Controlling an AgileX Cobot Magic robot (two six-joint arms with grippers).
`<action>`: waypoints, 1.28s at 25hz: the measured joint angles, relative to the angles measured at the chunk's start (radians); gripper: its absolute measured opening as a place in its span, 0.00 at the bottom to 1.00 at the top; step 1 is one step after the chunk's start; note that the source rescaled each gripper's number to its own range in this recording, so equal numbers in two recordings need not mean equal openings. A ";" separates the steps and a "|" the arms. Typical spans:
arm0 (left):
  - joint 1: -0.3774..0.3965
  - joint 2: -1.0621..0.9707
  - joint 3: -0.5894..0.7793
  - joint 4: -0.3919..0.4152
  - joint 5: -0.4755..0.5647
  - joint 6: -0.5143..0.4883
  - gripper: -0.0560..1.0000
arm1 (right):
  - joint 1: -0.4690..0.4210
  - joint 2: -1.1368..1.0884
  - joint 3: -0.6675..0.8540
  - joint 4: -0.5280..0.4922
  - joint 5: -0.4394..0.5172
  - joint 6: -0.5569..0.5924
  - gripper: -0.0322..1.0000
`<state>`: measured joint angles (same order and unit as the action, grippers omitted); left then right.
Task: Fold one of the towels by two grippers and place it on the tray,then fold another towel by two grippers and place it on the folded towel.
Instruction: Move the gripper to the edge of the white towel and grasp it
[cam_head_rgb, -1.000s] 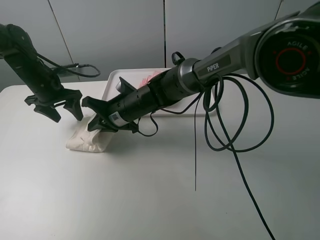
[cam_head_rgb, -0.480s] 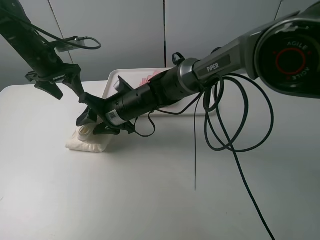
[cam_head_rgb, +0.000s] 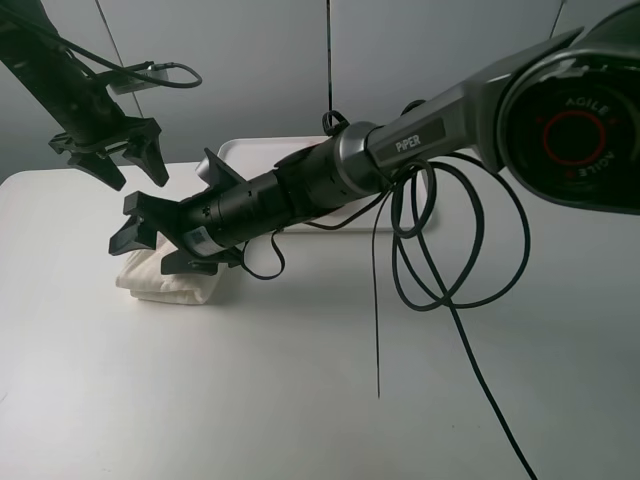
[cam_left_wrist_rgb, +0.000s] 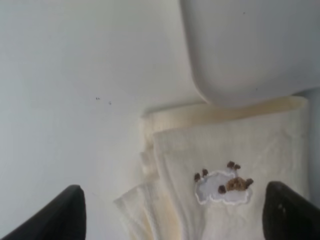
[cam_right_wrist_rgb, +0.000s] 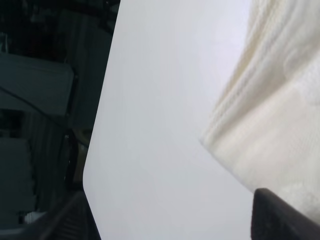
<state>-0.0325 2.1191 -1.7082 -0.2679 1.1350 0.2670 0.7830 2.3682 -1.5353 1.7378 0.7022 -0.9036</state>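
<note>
From the high camera, the cream towel is lying folded into a thick, soft-edged block on the smooth white table, its terry surface looking nubbly against the matte top. The right gripper is reaching across from the PiPER-marked arm and hovering just over the towel's near end, its black claw fingers spreading wide and gripping nothing. The left gripper is hanging higher and apart from the cloth, its jaws likewise gaping and empty. Behind the right arm, the white tray is showing a rounded corner and low rim; its contents are hidden.

In the left wrist view, the cream towel is showing stacked folded layers, a smoother woven band along one edge, and a small embroidered patch with brown dots. The glossy tray corner is sitting just beside it.

In the right wrist view, the cream towel is showing ribbed terry loops, resting on the table near the table's rounded edge.
</note>
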 joint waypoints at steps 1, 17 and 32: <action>0.000 0.000 0.000 0.000 0.000 0.000 0.93 | -0.006 0.000 -0.003 0.000 0.000 -0.001 0.82; 0.000 0.000 0.000 -0.037 0.000 0.024 0.93 | -0.105 -0.040 -0.009 -0.525 -0.062 0.475 0.84; 0.000 0.000 0.000 -0.045 -0.002 0.027 0.93 | -0.105 0.035 -0.053 -0.477 -0.086 0.492 0.83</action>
<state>-0.0325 2.1191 -1.7082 -0.3126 1.1334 0.2943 0.6782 2.4035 -1.5886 1.2611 0.6166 -0.4117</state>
